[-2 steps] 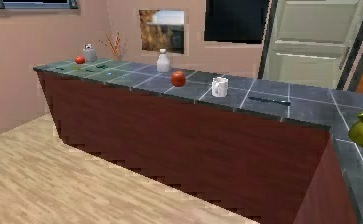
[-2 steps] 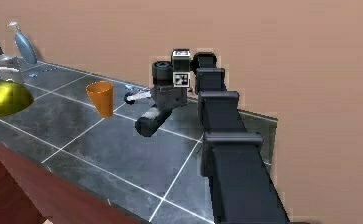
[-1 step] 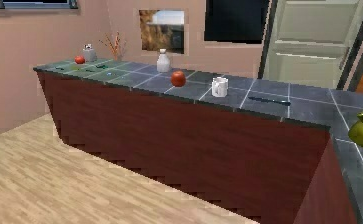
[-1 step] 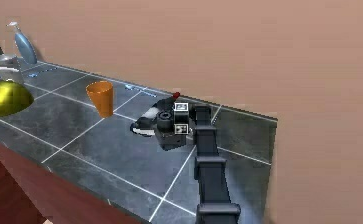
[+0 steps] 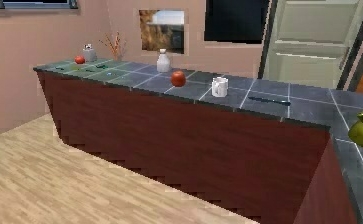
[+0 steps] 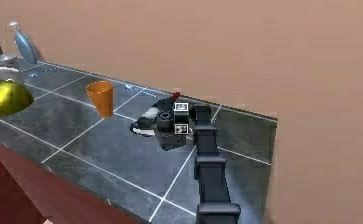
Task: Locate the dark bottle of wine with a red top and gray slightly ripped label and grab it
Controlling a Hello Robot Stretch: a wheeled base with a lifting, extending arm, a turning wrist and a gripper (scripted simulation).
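Observation:
In the arm side view the dark arm point(image 6: 214, 175) rises from the bottom edge over a grey tiled countertop point(image 6: 109, 150). At its far end stand the two white squares, and left of them is my gripper point(image 6: 145, 126). A small dark shape with a red tip point(image 6: 175, 97) lies right behind the gripper on the counter, close to the wall. Its label cannot be made out, and I cannot tell whether the gripper holds anything.
An orange cup point(image 6: 100, 98), a yellow-green round pot point(image 6: 7, 96) and a grey bottle point(image 6: 24, 45) stand left of the gripper. The forward view has a long counter point(image 5: 189, 140) with a white mug point(image 5: 220, 87), a red fruit point(image 5: 178, 79) and a white vase point(image 5: 164, 62).

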